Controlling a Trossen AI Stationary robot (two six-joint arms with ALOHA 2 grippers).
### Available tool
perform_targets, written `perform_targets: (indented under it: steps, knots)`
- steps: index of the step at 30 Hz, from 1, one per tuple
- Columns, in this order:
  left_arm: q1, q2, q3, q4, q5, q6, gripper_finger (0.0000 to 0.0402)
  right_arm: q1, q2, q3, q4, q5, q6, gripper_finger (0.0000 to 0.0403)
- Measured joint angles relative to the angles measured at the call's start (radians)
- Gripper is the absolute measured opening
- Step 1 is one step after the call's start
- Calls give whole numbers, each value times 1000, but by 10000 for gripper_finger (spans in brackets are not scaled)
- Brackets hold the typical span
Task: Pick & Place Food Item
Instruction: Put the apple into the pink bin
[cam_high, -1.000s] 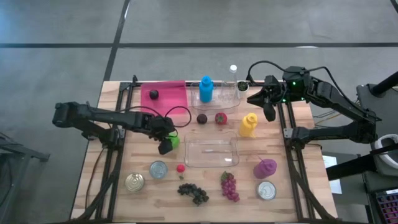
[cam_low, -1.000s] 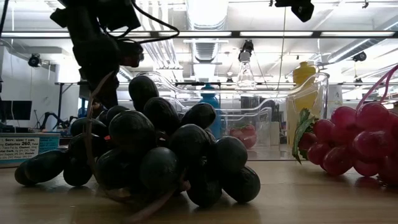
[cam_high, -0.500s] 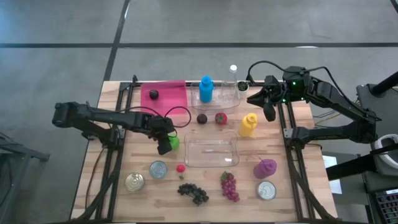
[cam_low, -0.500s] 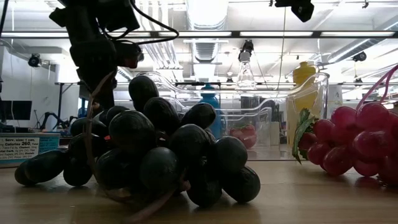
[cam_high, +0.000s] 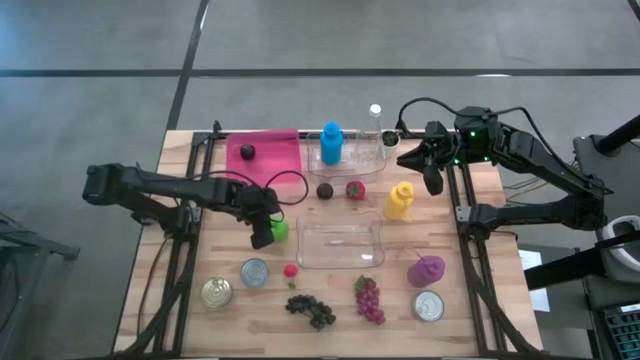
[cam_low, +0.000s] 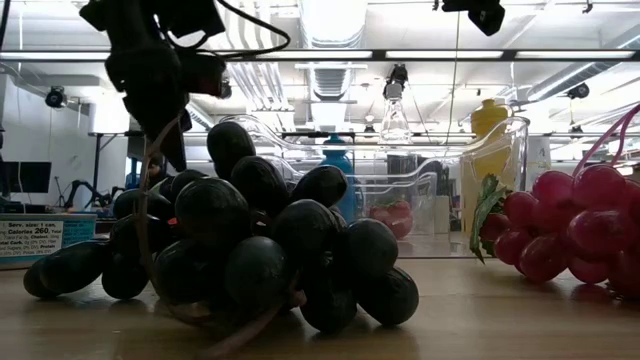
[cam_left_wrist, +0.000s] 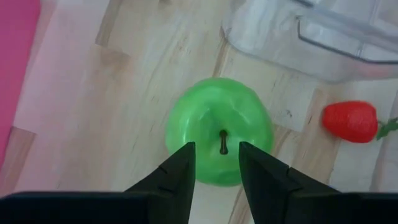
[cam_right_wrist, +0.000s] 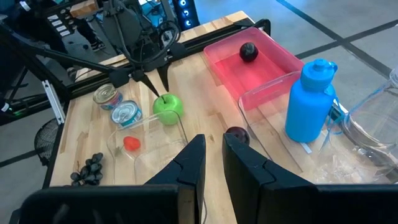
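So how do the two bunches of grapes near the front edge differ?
The dark grapes are near black; the red grapes are magenta. The dark bunch sprawls sideways, while the red bunch lies lengthwise with a green leaf at its top. Both rest untouched on the table.

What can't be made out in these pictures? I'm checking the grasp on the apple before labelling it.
- Left wrist view: the jaws' tips sit over the green apple; contact cannot be told.
- High view: the left gripper covers part of the apple.
- Low view: the dark grapes block the apple and most of the table.
- Right wrist view: the apple is too small to judge the grip.
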Motion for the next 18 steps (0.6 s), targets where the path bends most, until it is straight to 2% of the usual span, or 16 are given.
perform_targets:
  steps: [9, 18]
  knots:
    - [-2, 0, -55, 51, 8, 17, 128, 0, 0, 0, -1, 0, -7, 52]
    - [-2, 0, -52, 58, 8, 19, 126, 0, 0, 0, -2, 0, -7, 52]
